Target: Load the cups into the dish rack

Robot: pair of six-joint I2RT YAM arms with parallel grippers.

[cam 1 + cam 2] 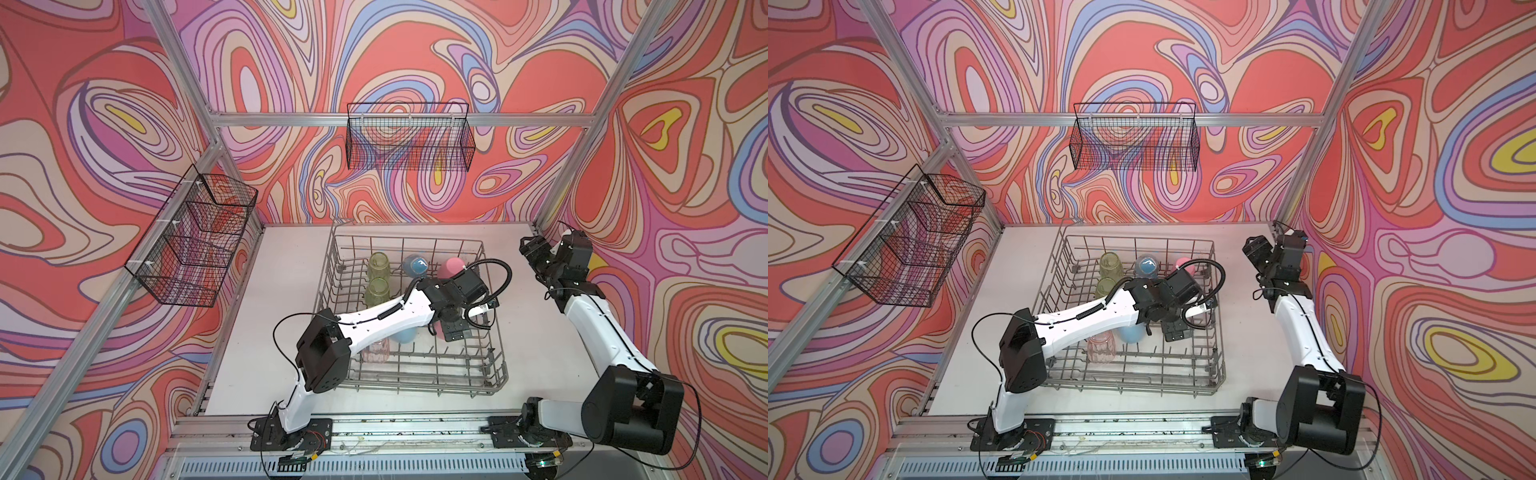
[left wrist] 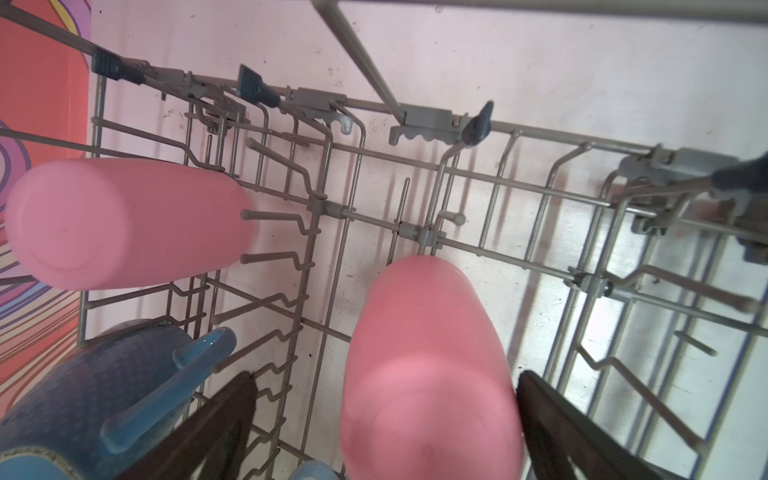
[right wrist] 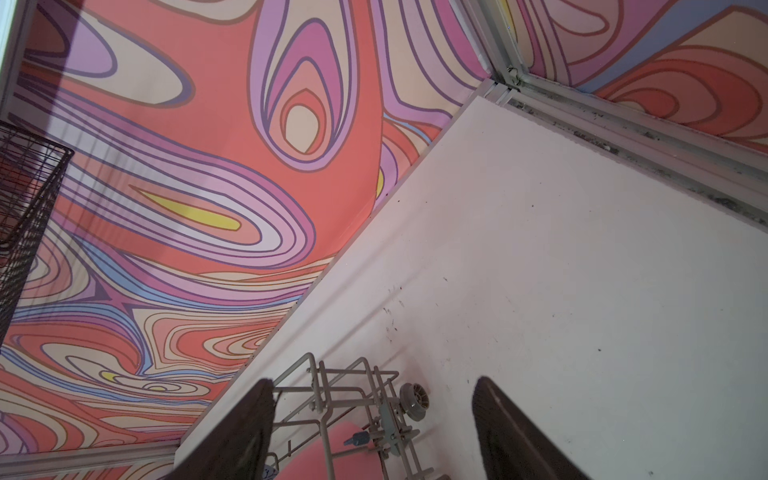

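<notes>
- The dish rack (image 1: 415, 390) sits in the middle of the white table (image 1: 286, 299) and shows in both top views. Every cup I can see is inside it.
- Along the far side of the rack are the two yellow-green tumblers (image 1: 378, 266), one just behind the other, then the far blue mug (image 1: 415, 266) and the far pink cup (image 1: 452, 267).
- Nearer to me, the pink tumbler (image 1: 376, 352) and the near blue mug (image 1: 403, 335) are partly hidden under the left arm.
- The left gripper (image 2: 384, 376) points down into the rack with its jaws spread wide. The near pink cup (image 2: 428, 353) stands between them, base toward the wrist camera.
- There is a clear gap between that cup and one finger (image 2: 208, 428), so it is not being squeezed (at the other finger I cannot tell whether they touch).
- The right gripper (image 3: 374, 381) hangs above the table just outside the rack's far right corner. Its jaws are apart and nothing is between them.
- Through the right wrist camera I see that rack corner and part of a pink cup below the gripper.
</notes>
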